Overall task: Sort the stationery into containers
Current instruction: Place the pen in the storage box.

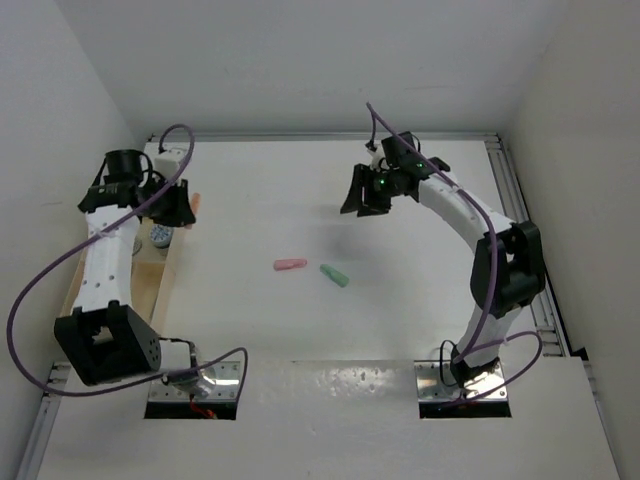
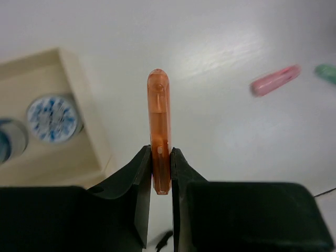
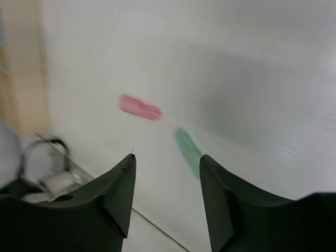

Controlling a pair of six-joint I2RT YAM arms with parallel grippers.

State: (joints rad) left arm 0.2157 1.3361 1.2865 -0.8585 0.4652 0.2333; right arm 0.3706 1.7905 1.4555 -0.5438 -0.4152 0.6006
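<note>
My left gripper [image 2: 161, 157] is shut on a salmon stub [image 2: 159, 126], which sticks out forward between the fingers, just right of the wooden tray [image 2: 84, 100]. In the overhead view the same stub [image 1: 196, 203] shows beside the left gripper [image 1: 178, 208] at the tray's [image 1: 165, 275] far end. Two grey-blue patterned rolls [image 2: 51, 118] lie in a tray compartment. A pink stub [image 1: 290, 265] and a green stub [image 1: 335, 275] lie on the table in the middle. My right gripper [image 1: 362, 198] hangs open above the table, far from both, with nothing between its fingers [image 3: 123, 181].
White walls close the table on the left, back and right. A metal rail [image 1: 515, 200] runs along the right edge. Purple cables loop off both arms. The arm bases [image 1: 195, 385] sit at the near edge.
</note>
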